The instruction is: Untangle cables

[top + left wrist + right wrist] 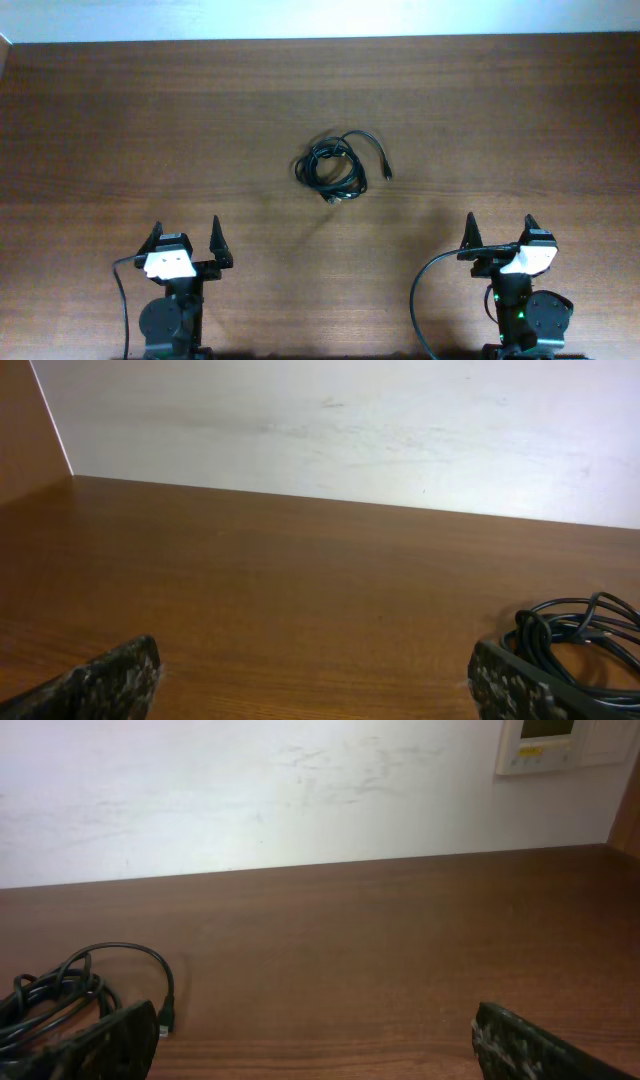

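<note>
A tangled bundle of black cables point(335, 165) lies in a loose coil near the middle of the brown table point(150, 130), with one plug end point(387, 173) trailing to the right. The bundle also shows at the right edge of the left wrist view point(580, 635) and at the left edge of the right wrist view point(60, 995). My left gripper point(186, 240) is open and empty near the front left, well short of the cables. My right gripper point(500, 232) is open and empty near the front right, also apart from them.
A white wall point(350, 430) rises behind the table's far edge. A white wall panel point(560, 745) shows at the upper right of the right wrist view. Each arm's own black lead point(122, 300) hangs by its base at the front edge.
</note>
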Tool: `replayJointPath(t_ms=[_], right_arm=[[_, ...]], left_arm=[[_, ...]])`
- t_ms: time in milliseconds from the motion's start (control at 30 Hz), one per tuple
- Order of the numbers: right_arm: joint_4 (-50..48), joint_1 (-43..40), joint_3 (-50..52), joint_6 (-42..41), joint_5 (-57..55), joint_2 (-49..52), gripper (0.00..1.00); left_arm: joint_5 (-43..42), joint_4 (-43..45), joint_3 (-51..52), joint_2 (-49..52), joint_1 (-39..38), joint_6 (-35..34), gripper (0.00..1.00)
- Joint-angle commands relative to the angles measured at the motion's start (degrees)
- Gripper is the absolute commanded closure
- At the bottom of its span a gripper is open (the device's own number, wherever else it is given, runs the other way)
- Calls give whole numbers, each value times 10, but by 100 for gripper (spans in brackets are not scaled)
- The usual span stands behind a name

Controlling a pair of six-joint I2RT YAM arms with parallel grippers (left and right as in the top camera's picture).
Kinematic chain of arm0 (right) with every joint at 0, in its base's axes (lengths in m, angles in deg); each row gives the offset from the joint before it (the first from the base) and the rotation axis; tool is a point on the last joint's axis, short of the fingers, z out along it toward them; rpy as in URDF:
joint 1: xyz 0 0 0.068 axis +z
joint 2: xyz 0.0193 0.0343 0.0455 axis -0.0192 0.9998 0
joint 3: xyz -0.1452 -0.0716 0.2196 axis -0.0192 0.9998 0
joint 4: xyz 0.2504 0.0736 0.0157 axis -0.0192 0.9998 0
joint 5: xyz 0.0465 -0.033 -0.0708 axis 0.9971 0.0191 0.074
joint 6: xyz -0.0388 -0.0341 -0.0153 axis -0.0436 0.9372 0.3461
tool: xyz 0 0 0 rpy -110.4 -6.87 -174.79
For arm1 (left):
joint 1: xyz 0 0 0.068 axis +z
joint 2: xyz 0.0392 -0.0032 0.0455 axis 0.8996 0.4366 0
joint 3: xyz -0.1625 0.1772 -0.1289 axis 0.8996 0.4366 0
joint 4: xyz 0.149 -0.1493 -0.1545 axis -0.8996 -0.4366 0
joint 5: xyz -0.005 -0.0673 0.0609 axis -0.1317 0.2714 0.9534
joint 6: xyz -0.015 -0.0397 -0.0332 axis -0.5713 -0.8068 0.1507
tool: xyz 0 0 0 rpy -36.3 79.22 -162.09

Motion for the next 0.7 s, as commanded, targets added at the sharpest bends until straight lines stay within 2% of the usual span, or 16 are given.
replayJointPath(t_ms=[0,633,667], right_arm=[[3,-4,3,-2,-3,-5,1],[3,-3,3,-3,0,-5,1],[2,-2,3,-40,30,-5,1]], left_arm=[[8,-3,1,-3,3,-8,1],[7,-3,1,-3,3,-8,1],[-14,-5,1,-3,3,-10,1]])
